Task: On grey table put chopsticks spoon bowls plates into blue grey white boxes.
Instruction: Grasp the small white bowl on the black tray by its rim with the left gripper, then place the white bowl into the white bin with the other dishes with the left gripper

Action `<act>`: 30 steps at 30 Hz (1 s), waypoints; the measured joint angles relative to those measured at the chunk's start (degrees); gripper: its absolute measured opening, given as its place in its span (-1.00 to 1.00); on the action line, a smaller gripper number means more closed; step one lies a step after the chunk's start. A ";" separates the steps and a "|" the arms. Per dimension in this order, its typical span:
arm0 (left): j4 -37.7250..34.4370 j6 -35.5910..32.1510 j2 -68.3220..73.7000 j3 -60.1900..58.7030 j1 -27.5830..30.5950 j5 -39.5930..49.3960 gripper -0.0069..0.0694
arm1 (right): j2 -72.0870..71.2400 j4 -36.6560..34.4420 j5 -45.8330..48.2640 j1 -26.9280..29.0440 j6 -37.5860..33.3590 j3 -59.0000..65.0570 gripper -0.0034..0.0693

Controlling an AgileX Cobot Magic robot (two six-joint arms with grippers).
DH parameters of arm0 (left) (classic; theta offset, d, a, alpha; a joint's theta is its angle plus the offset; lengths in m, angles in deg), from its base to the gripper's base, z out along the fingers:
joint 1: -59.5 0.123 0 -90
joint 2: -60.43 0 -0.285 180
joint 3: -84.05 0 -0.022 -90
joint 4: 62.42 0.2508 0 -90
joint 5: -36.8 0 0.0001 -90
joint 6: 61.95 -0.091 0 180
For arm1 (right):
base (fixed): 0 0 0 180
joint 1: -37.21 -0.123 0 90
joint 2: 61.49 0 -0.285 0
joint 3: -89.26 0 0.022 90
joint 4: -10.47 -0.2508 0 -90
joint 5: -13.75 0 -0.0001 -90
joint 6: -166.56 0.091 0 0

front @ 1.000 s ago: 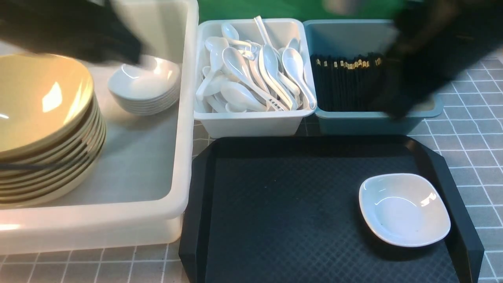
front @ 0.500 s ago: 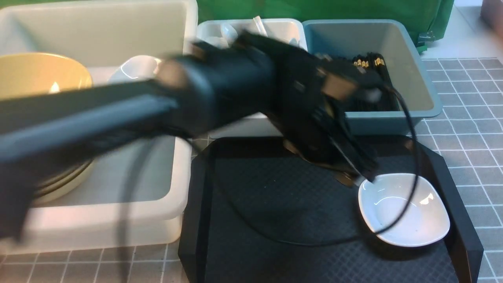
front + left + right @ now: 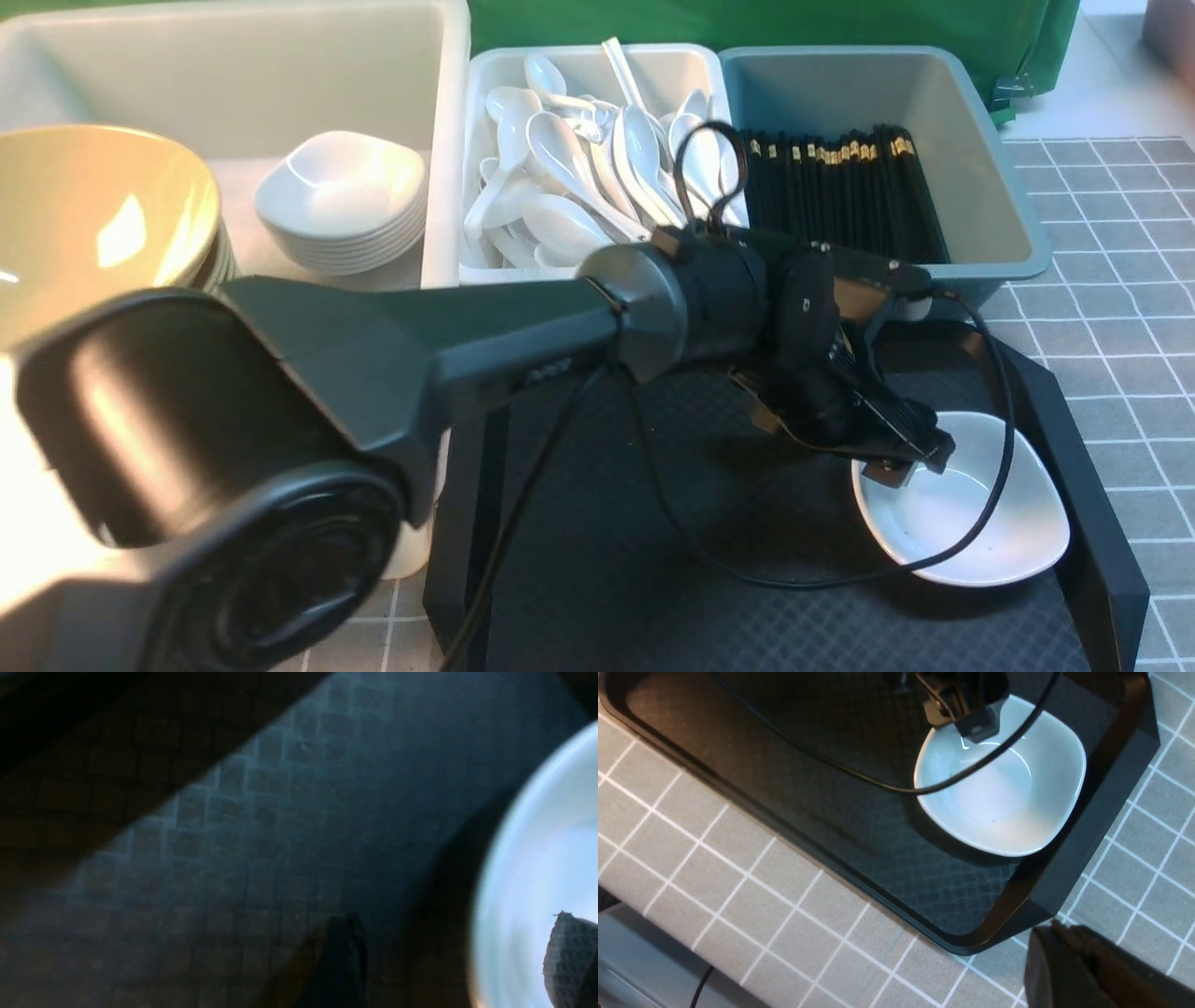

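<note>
Left arm has swung across from the large white box (image 3: 448, 140) to the black tray (image 3: 653, 523); right arm has left the blue box (image 3: 990, 187) and is out of the front view.

- Left gripper (image 3: 913, 459): low at the rim of the loose plate (image 3: 980, 523), jaws apart and straddling it. No grip yet.
- Plate: flat, in the tray's near-right corner.
- Step, as I judge it: pick up this last plate for the stack of plates (image 3: 341, 201) in the large white box.
- Next move: close on the rim and lift clear of the tray's raised edge. The glossy rim may slip.
- All three views: one finger pad (image 3: 567, 956) over the plate's hollow.
- Right wrist view only: right gripper (image 3: 1064, 956) pinched shut and empty, above the grey table (image 3: 738, 858) off the tray's corner.
- Front view only: the boxes.
</note>
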 joint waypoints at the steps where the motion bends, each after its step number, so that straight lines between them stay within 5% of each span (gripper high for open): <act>1: -0.44 0.00 0.39 0.69 0.00 -0.13 0.28 | 0.00 0.00 0.00 0.06 0.00 0.00 -0.78; 5: -0.94 -0.06 1.24 1.55 0.00 0.12 -0.20 | 0.00 0.00 0.00 0.11 0.00 0.13 -0.78; 6: -1.30 -0.88 1.30 1.94 0.00 0.42 -0.50 | 0.00 0.06 0.00 0.11 0.00 0.32 -0.78; 9: -2.34 -3.94 0.00 3.86 0.07 3.15 -0.72 | 0.12 0.06 -0.29 0.11 0.00 0.59 -0.78; 19: 4.55 -9.02 -16.37 5.71 6.64 13.40 -0.81 | 6.05 -6.27 -5.98 0.17 -3.94 -0.40 -0.78; 23: 9.01 -9.07 -29.32 6.33 15.35 17.70 -0.81 | 12.75 -15.04 -7.49 -0.54 -10.50 -5.48 -0.78; 30: 11.95 -9.07 -37.68 6.49 32.29 25.28 -0.81 | 22.89 -16.48 -10.51 -10.41 -12.79 -15.77 -0.78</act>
